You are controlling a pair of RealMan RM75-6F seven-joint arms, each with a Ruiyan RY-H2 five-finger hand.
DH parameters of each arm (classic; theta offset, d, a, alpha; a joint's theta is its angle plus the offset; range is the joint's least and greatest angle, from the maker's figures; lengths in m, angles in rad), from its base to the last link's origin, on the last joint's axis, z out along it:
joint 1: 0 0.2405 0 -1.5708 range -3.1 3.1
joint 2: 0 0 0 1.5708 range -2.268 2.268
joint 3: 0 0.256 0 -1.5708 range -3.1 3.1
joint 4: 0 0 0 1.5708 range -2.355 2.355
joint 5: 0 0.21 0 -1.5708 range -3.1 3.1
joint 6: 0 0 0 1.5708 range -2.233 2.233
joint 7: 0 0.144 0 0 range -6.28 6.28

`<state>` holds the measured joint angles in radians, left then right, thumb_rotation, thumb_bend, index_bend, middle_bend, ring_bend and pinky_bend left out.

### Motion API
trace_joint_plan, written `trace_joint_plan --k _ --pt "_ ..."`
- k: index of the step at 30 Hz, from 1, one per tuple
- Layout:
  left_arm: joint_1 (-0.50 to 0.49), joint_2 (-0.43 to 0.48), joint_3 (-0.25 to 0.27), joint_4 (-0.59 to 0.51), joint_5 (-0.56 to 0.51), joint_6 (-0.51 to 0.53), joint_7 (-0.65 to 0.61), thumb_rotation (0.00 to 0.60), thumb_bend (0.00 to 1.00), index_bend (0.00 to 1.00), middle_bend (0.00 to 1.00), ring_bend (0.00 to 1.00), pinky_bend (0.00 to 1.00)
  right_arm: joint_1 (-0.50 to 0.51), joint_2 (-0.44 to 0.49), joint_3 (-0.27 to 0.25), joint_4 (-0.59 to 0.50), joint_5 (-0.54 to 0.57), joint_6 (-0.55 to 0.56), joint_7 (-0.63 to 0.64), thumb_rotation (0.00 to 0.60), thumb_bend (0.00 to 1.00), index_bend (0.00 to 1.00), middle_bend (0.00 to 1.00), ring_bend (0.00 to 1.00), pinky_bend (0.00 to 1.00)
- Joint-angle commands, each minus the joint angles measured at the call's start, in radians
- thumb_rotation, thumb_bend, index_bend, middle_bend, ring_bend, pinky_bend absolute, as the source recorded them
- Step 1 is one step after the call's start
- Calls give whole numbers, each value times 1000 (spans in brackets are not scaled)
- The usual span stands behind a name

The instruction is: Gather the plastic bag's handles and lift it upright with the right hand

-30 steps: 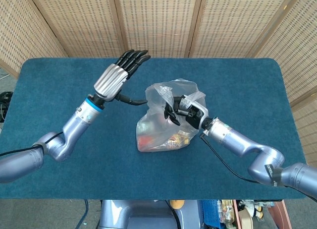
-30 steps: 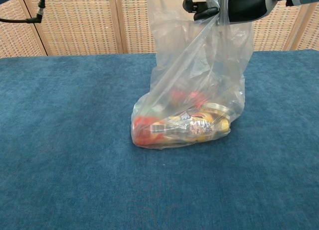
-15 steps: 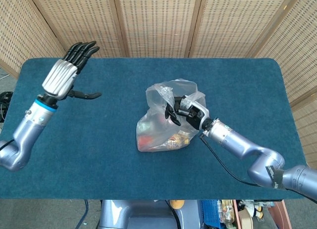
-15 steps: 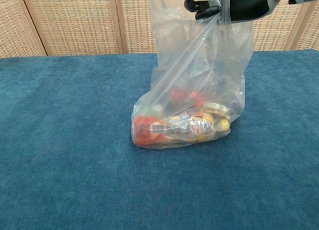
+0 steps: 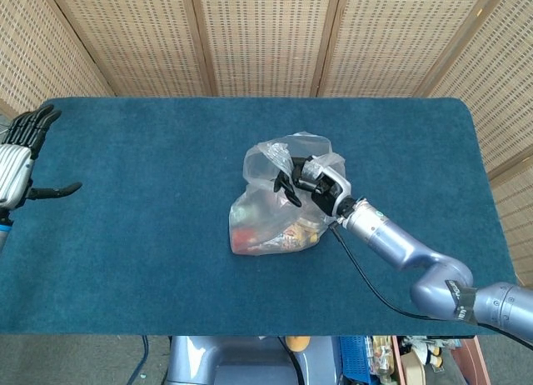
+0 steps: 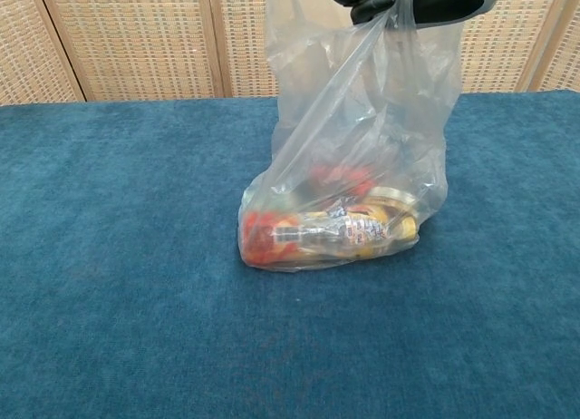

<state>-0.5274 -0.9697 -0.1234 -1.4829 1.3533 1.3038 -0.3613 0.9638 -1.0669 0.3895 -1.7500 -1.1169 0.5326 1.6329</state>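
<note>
A clear plastic bag (image 5: 271, 210) (image 6: 353, 147) stands upright on the blue table, its bottom resting on the cloth with red and yellow packets inside. My right hand (image 5: 306, 182) (image 6: 412, 0) grips the gathered handles at the bag's top, pulling the plastic taut upward. In the chest view only the lower part of that hand shows at the top edge. My left hand (image 5: 21, 160) is open at the far left edge of the head view, fingers spread, well away from the bag.
The blue cloth-covered table (image 5: 150, 235) has its front edge well below the bag in the head view. Wicker screens (image 5: 266, 35) stand behind the table's far edge.
My left arm has swung away from the bag to the far left edge of the table. The right hand has risen slightly with the handles; the bag's bottom stays on the cloth.
</note>
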Motion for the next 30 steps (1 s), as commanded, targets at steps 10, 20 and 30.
trace_joint_plan --k 10,20,30 --pt "180 -57 24 -35 -74 130 14 600 62 0 0 0 0 22 -3 70 -48 173 -13 -232 600 1000 722 810 604 844" --pt "264 -116 21 28 -83 156 -53 600 88 0 0 0 0 60 3 73 -66 294 -11 -449 600 1000 765 812 759 993" --pt "285 -131 12 28 -24 178 -56 600 92 0 0 0 0 102 -20 52 -76 475 95 -656 600 1000 848 851 963 1000"
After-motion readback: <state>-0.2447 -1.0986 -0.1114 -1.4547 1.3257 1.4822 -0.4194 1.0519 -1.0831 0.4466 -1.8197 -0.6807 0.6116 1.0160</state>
